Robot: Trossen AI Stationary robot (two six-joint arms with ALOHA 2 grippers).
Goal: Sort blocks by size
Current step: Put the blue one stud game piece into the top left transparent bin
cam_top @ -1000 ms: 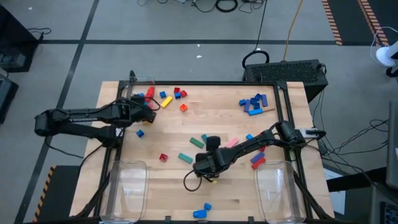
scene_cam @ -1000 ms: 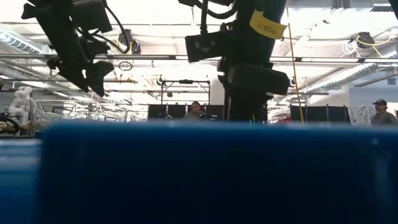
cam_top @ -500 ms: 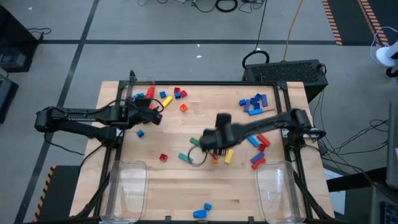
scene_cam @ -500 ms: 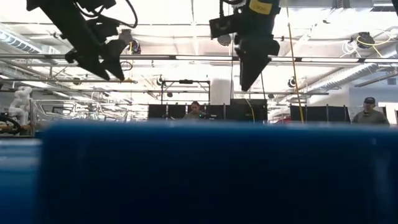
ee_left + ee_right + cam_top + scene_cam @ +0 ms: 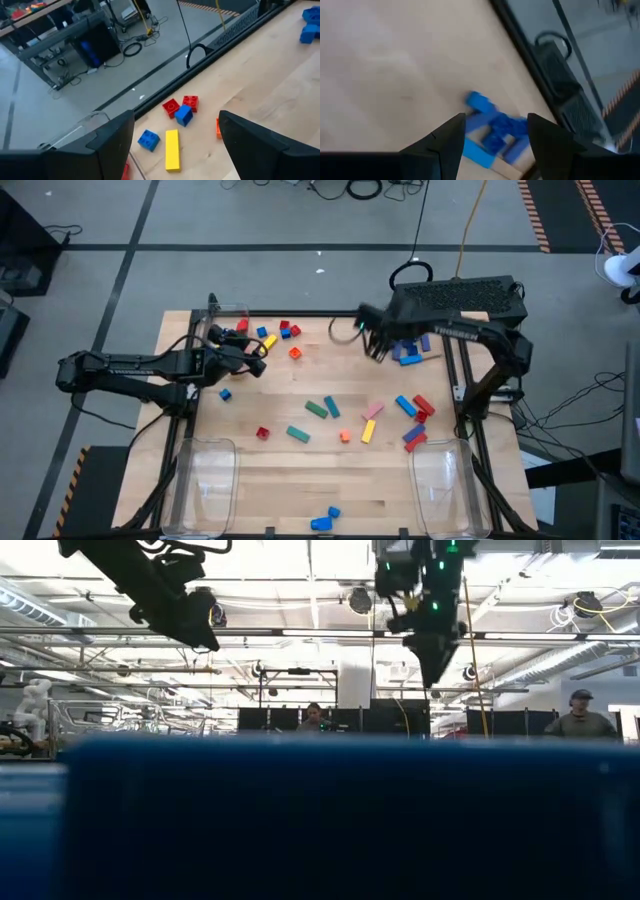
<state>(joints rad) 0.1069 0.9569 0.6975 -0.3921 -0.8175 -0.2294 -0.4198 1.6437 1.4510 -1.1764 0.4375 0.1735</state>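
Observation:
Coloured blocks lie scattered on the wooden table [image 5: 330,380]. A yellow bar [image 5: 267,343] and red bricks [image 5: 288,330] lie at the far left; they also show in the left wrist view, the yellow bar [image 5: 172,150] and the red bricks [image 5: 181,105]. A heap of blue blocks [image 5: 408,347] lies at the far right, seen too in the right wrist view [image 5: 492,127]. My left gripper [image 5: 257,358] hangs open and empty just left of the yellow bar. My right gripper [image 5: 372,343] hangs open and empty, left of the blue heap.
Green bars [image 5: 316,408], a pink bar [image 5: 373,411], a yellow brick [image 5: 367,430] and red and blue bricks [image 5: 415,407] lie mid-table. Clear bins stand at the near left [image 5: 205,470], near right [image 5: 443,475] and far left [image 5: 225,320]. A blue block [image 5: 320,820] fills the low view.
My right gripper has risen and swung from the table's near middle toward the far edge, ending beside the blue heap. My left gripper has drifted up and a little toward the table's right, toward the yellow bar.

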